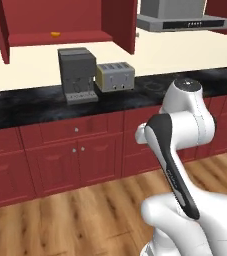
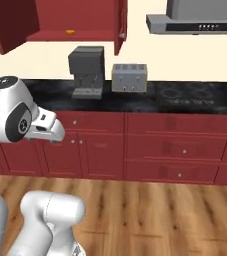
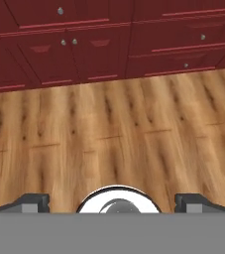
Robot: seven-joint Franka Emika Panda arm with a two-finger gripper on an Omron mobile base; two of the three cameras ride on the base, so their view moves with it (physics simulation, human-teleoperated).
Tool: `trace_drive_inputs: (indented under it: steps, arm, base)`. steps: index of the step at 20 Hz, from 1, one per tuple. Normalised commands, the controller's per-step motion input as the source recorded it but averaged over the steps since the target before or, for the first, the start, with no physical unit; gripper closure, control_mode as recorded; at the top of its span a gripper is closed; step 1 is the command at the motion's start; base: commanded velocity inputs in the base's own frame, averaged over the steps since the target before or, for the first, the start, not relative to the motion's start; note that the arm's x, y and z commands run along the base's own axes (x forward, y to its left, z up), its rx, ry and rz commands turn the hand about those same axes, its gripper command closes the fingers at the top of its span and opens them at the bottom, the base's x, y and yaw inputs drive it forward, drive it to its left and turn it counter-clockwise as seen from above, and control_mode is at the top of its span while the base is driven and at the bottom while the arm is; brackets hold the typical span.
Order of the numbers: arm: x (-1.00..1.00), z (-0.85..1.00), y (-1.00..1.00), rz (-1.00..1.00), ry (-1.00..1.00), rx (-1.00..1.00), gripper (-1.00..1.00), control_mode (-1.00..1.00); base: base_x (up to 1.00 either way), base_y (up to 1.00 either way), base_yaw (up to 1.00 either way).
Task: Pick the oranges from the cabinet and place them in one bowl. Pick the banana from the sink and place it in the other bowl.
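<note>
Over wood floor (image 3: pixel 114 129), claw (image 3: pixel 112 202) apparently open, downward.

Open end effector (image 3: pixel 112 202) faces wood floor (image 3: pixel 109 134) and red drawer fronts (image 3: pixel 134 44).

Black speckled countertop (image 1: pixel 30 102) running along the wall — grey coffee machine (image 1: pixel 77 75) and silver toaster (image 1: pixel 115 76) standing side by side on it; above, red cabinet shelf (image 1: pixel 60 39) bearing one orange (image 1: pixel 55 34); below — wooden floor (image 3: pixel 109 139).
</note>
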Motion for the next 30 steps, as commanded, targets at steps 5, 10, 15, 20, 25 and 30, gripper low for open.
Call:
trace_drive_inputs:
  steps: [5, 10, 15, 20, 25, 30]
  arm:
    - [0.00, 0.00, 0.00, 0.00, 0.00, 0.00, -1.00, 1.00]
    - [0.00, 0.00, 0.00, 0.00, 0.00, 0.00, -1.00, 1.00]
    - [0.00, 0.00, 0.00, 0.00, 0.00, 0.00, -1.00, 1.00]
    - [0.00, 0.00, 0.00, 0.00, 0.00, 0.00, -1.00, 1.00]
    - [0.00, 0.00, 0.00, 0.00, 0.00, 0.00, -1.00, 1.00]
    - [0.00, 0.00, 0.00, 0.00, 0.00, 0.00, -1.00, 1.00]
  base:
    - [0.43, 0.54, -0.22]
    - [0.73, 0.68, -0.02]
    - [0.82, 0.03, 0.03]
    - [0.84, 0.10, 0.22]
    - [0.81, 0.00, 0.26]
    - [0.79, -0.06, 0.15]
